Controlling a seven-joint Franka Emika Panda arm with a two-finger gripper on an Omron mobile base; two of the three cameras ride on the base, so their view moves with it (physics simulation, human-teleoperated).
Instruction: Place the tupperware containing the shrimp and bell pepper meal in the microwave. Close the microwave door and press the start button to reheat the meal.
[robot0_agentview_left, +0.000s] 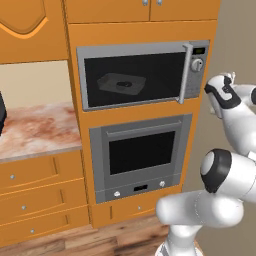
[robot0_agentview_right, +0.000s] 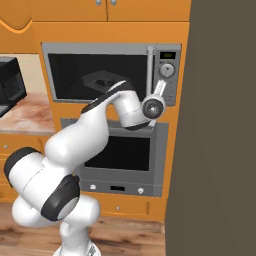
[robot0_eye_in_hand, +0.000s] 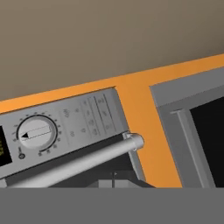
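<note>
The microwave (robot0_agentview_left: 142, 75) is built into the orange cabinet wall. Its door (robot0_agentview_left: 132, 77) stands closed, with the vertical bar handle (robot0_agentview_left: 186, 72) at its right side. Through the dark glass the tupperware (robot0_agentview_left: 121, 83) shows dimly inside, also the tupperware (robot0_agentview_right: 102, 79); the shrimp and bell pepper meal is too dark to make out. My gripper (robot0_agentview_right: 160, 86) is shut with nothing in it, pointing up at the control panel (robot0_agentview_right: 168, 75) just below the knob. In the hand view the knob (robot0_eye_in_hand: 37, 132) and the handle's lower end (robot0_eye_in_hand: 131, 142) are close ahead, with the gripper (robot0_eye_in_hand: 113, 180) below them.
A larger grey oven (robot0_agentview_left: 140, 155) with a dark window sits under the microwave. A marble counter (robot0_agentview_left: 35, 130) runs to the left over orange drawers. A dark wall (robot0_agentview_right: 220, 130) stands close on the right of the cabinet.
</note>
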